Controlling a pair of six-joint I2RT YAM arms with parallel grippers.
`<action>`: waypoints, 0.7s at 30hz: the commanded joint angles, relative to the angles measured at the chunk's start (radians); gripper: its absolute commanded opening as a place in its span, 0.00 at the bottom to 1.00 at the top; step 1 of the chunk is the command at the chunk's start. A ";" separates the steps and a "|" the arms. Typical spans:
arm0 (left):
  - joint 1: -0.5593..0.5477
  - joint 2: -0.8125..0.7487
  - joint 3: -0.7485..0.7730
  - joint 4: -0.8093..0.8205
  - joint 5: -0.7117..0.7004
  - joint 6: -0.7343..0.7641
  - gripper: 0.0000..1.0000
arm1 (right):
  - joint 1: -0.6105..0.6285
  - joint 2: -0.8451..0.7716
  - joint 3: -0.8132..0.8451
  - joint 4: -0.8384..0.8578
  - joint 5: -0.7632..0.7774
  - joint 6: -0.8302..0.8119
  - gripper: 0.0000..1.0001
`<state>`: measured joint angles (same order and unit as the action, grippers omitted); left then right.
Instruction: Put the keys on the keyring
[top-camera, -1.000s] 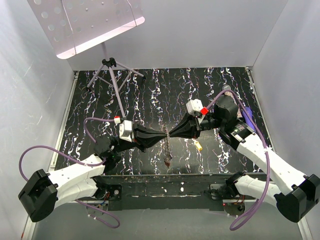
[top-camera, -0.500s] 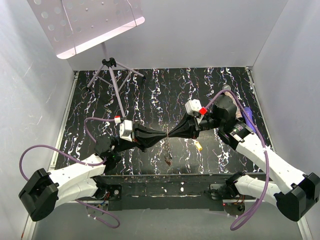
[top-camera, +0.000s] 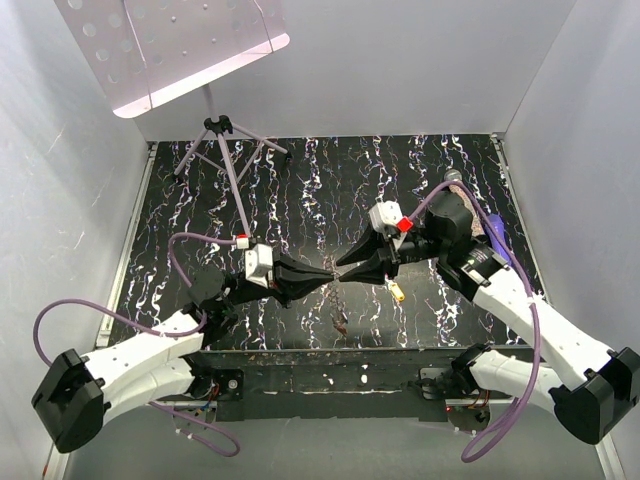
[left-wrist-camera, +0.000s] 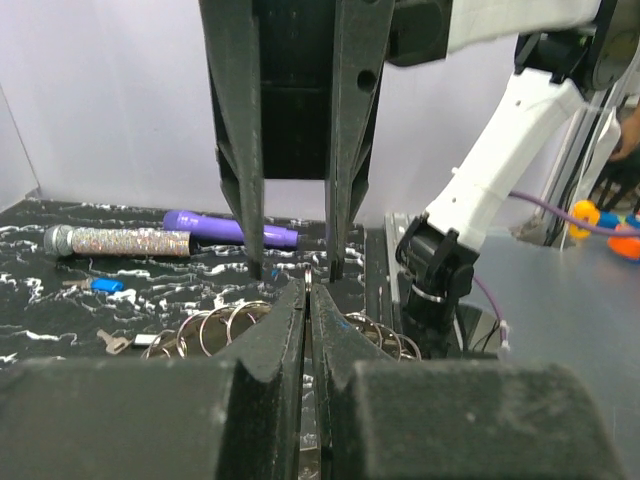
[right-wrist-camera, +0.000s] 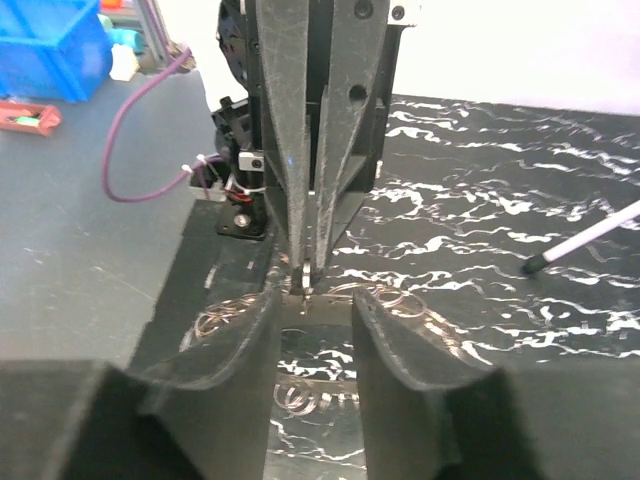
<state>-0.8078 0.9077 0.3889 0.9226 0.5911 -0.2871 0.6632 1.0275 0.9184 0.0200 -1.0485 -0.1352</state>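
- Left gripper clenched on a thin metal sliver; key or ring, cannot tell.
- Right gripper spread, fingers straddling the left tips.
- Keyring loops lie below both tips; yellow key beside the right gripper; blue key beyond it.

left hand facing right hand tip to tip, tripod stand crowding far left corner
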 joint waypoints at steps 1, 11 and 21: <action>0.002 -0.075 0.100 -0.302 0.088 0.190 0.00 | -0.002 -0.047 0.017 -0.059 -0.001 -0.075 0.46; 0.013 -0.076 0.321 -0.812 0.199 0.568 0.00 | -0.010 -0.141 0.002 -0.298 -0.002 -0.348 0.52; 0.015 -0.009 0.347 -0.737 0.251 0.516 0.00 | -0.011 -0.204 -0.053 -0.236 0.134 -0.268 0.59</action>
<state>-0.7998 0.8959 0.7029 0.1268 0.8043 0.2520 0.6567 0.8444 0.8806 -0.2581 -0.9958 -0.4511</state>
